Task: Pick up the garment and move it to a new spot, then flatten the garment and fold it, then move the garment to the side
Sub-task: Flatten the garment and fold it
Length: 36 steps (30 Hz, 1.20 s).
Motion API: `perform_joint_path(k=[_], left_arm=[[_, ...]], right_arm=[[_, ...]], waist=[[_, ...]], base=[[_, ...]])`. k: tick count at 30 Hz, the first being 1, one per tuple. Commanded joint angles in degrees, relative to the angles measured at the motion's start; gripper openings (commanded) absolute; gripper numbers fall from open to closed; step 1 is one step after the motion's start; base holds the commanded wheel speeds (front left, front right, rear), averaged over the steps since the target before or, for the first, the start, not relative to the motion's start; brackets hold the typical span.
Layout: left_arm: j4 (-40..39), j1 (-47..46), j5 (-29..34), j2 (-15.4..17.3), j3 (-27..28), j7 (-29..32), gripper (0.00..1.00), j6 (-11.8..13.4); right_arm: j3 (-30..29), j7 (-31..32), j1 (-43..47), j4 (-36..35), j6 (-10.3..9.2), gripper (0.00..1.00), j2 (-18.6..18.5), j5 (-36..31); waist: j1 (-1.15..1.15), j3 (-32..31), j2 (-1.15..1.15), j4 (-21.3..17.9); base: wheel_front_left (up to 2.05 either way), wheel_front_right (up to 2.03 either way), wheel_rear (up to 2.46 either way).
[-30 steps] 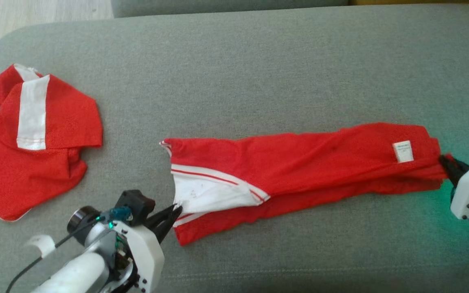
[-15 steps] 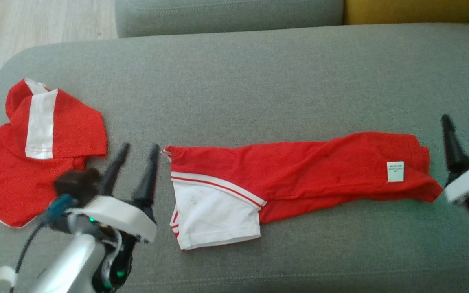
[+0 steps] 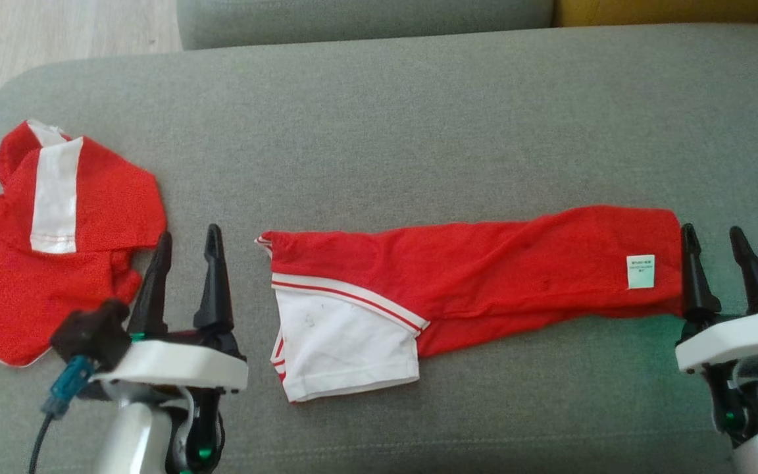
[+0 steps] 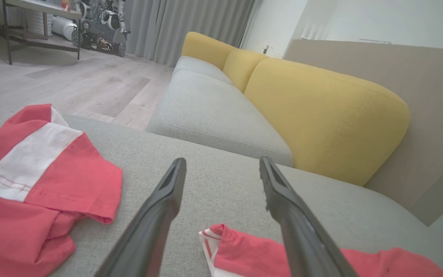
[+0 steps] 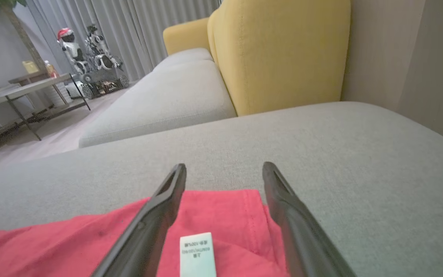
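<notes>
A red garment (image 3: 484, 276) with a white sleeve panel (image 3: 343, 345) lies stretched in a long strip across the grey cushion (image 3: 385, 131), a white label (image 3: 640, 271) near its right end. My left gripper (image 3: 185, 238) stands open just left of the garment's left end, holding nothing; in the left wrist view the garment's corner (image 4: 240, 250) lies below its fingers. My right gripper (image 3: 714, 237) is open at the garment's right end, and the label (image 5: 197, 254) shows between its fingers (image 5: 156, 215) in the right wrist view.
A second red garment with a white stripe (image 3: 56, 237) lies crumpled at the cushion's left end. Yellow backrests (image 4: 321, 111) and another grey seat (image 4: 214, 111) stand behind. Wooden floor (image 3: 56, 26) shows past the far left edge.
One second ago both grippers were shut on the garment's two ends. They have let go, opened and turned their fingers up, and the garment has settled flat. The head view also shifted.
</notes>
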Motion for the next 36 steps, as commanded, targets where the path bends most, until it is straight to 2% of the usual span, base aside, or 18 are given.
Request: perform_joint_path(k=[1,6,11,18,25,26,27,31,36], left_arm=[[-1.25,-2.46,1.61,-0.06,2.53,-0.34,1.0,-0.92],[0.53,-3.32,4.11,-1.35,4.25,-0.34,1.0,-3.63],[1.75,-4.32,5.44,-1.84,4.67,-0.34,1.0,-5.22],[2.32,-5.64,5.77,-1.98,4.51,-0.34,1.0,-5.75],[2.5,-6.14,5.8,-1.99,4.83,-0.34,1.0,-5.43],[2.53,-6.22,5.8,-2.0,4.81,-0.35,1.0,-5.32],[2.53,-6.28,5.75,-2.0,4.75,-0.35,1.0,-5.24],[2.47,-6.34,5.59,-2.0,4.56,-0.35,1.0,-5.07],[2.33,-6.23,5.38,-2.0,4.47,-0.35,1.0,-4.86]], right_arm=[[-0.39,0.79,-1.5,-0.93,-0.05,1.0,-0.33,-1.19],[-4.86,5.04,-4.31,4.02,-0.05,1.0,2.63,-2.52],[-8.39,8.23,-7.77,10.71,-0.05,1.0,3.59,-4.26],[-12.43,9.55,-11.8,19.04,-0.05,1.0,3.69,-7.4],[-9.85,12.88,-13.48,23.66,-0.05,1.0,4.62,-5.38],[-9.19,13.24,-13.55,23.81,-0.05,0.43,4.7,-4.62],[-8.63,13.27,-13.58,23.82,-0.05,0.0,4.61,-3.97],[-8.17,12.67,-13.58,23.67,-0.05,0.0,3.94,-2.17],[-10.63,10.23,-14.02,24.5,-0.05,0.0,0.83,-2.18]], waist=[[0.0,0.6,0.0,0.13],[0.0,2.18,0.0,0.77],[0.0,3.9,0.0,1.63],[0.0,5.64,0.0,2.63],[0.0,5.84,0.0,2.41],[0.0,5.77,0.0,2.31],[0.0,5.68,0.0,2.19],[0.0,5.38,0.0,1.8],[0.0,5.12,0.0,1.11]], base=[[0.0,0.0,0.0],[0.0,0.0,0.0],[0.0,0.0,0.0],[0.0,0.0,0.0],[0.0,0.0,0.0],[0.0,0.0,0.0],[0.0,0.0,0.0],[0.0,0.0,0.0],[0.0,0.0,0.0]])
